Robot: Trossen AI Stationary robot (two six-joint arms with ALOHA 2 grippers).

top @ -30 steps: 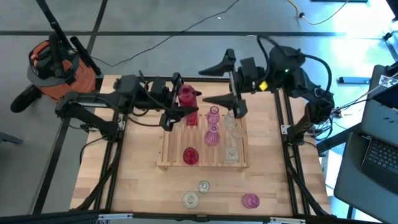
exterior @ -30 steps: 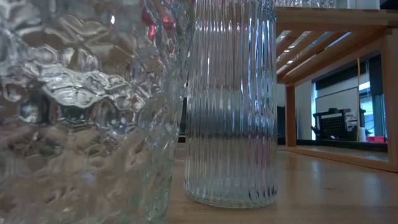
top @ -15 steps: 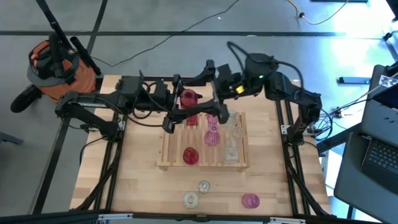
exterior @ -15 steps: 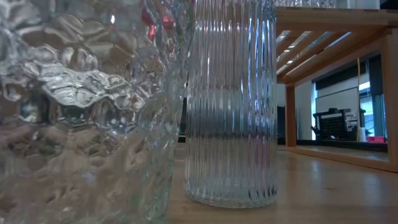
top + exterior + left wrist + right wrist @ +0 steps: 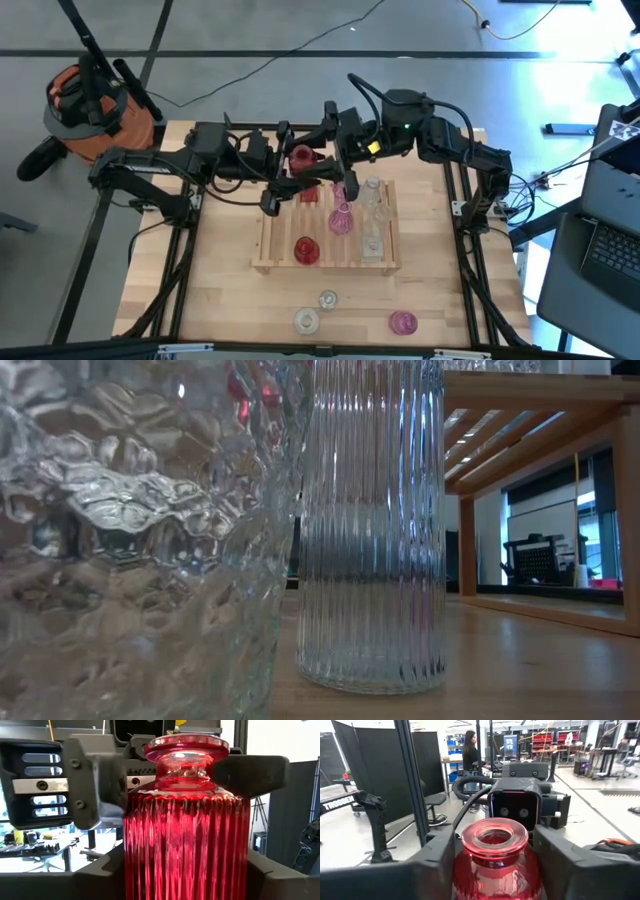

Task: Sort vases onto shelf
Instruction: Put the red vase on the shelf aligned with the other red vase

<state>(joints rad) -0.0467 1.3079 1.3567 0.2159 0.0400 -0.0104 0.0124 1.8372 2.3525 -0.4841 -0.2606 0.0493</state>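
1. Red vase: ribbed glass with a flared lip, upright and lifted off the wood, above the far left corner of the shelf.
2. Left gripper: reaching in from the left and clamped on the lower body of the red vase; in its wrist view the glass fills the gap between its fingers.
3. Right gripper: reaching in from the right and set around the upper part of the same vase. I cannot tell whether it has a firm grip.
4. Step in hand, as I read it: a hand-over of the red vase from the left arm to the right, before placing.
5. To do it well, I would confirm that the right side has a firm hold below the lip before the left lets go. The ribs run vertically and the glass is smooth, so a loose grip could let the vase slide down.
6. I would release slowly and draw the left arm straight back to the left, keeping the vase upright.
7. Slots taken: a pink vase mid-shelf, a small red vase near left, and clear vases on the right. I would steer clear of their necks.
8. Three vases wait on the table, on the near side of the shelf.
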